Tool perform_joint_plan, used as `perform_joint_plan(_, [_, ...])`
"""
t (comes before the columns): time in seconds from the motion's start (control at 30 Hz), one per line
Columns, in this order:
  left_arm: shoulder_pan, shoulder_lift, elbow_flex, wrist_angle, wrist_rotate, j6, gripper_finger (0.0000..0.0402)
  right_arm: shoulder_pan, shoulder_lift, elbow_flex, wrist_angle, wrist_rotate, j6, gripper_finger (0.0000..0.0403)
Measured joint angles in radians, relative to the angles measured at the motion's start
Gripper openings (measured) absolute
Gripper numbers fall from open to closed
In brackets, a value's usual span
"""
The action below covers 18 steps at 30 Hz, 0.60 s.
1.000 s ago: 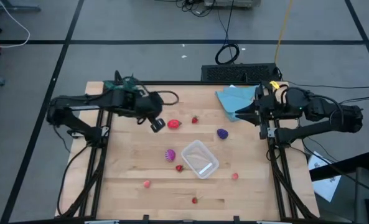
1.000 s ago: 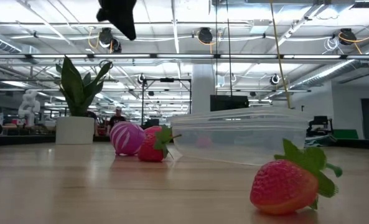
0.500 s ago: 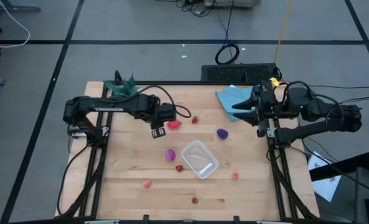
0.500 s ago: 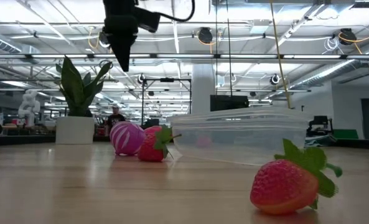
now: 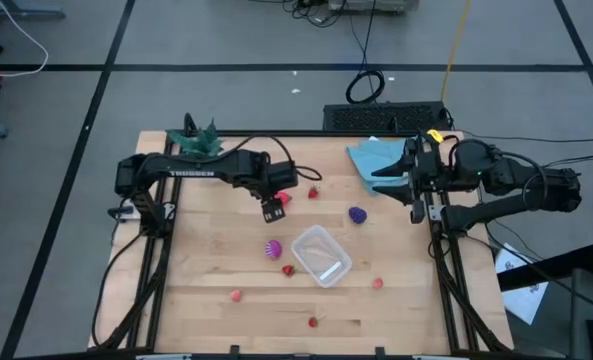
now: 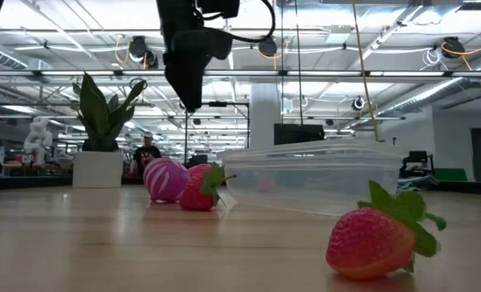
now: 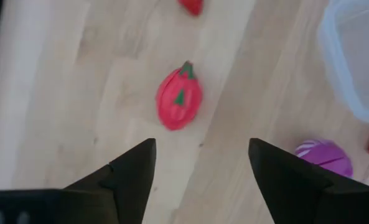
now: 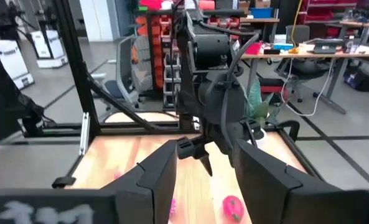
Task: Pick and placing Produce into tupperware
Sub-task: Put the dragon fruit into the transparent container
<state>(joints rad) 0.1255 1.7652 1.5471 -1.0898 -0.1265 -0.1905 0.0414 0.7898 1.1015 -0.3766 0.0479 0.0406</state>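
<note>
Tupperware point(image 5: 321, 255) sits near the middle of the desk point(image 5: 206, 300) in the high view, with bare wood open on every side of it, widest toward the desk's near edge, where only small berries lie scattered: one point(image 5: 236, 295) off the tub's near-left, one point(image 5: 312, 321) nearer the front edge, one point(image 5: 378, 283) just right of the tub. A small strawberry point(image 5: 288, 270) lies just left of the tub, the magenta striped piece point(image 5: 272, 248) a little beyond that, the dark purple piece point(image 5: 357, 214) behind the tub to the right, and the larger red piece point(image 5: 282, 198) behind it to the left, partly under the left hand point(image 5: 272, 210). The right hand point(image 5: 376, 176) waits over the blue cloth point(image 5: 376, 160) at the desk's back right, well apart from the tub. From desk height, the low view shows what the top view cannot: the left hand point(image 6: 190, 101) hangs well clear above the desk, behind and left of the tub point(image 6: 313, 174), with a strawberry point(image 6: 376, 235) large in front. The left wrist view shows its fingers point(image 7: 131, 171) spread wide and empty, the red piece point(image 7: 179, 99) lying on the wood between them. The right wrist view shows that hand's fingers point(image 8: 156, 171) parted too, gripping nothing.
</note>
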Motion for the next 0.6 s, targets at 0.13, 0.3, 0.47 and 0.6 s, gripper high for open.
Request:
perform_joint_plan(0.13, [0.015,0.025,0.001,0.034,0.005,-0.025,0.0279,0.000,-0.001,0.000,-0.075,0.000,0.000,0.0151])
perform_joint_plan(0.3, [0.032,0.074,0.001,0.048,0.014,-0.001,0.0292,0.000,-0.002,0.000,-0.100,0.000,0.012,0.0151])
perform_joint_plan(0.47, [0.056,0.139,0.000,0.043,0.017,0.034,0.0306,0.000,-0.002,0.000,-0.108,0.000,-0.010,0.0151])
perform_joint_plan(0.6, [0.075,0.180,0.000,0.044,0.023,0.042,0.0317,0.000,-0.002,0.000,-0.132,0.000,-0.026,0.0151])
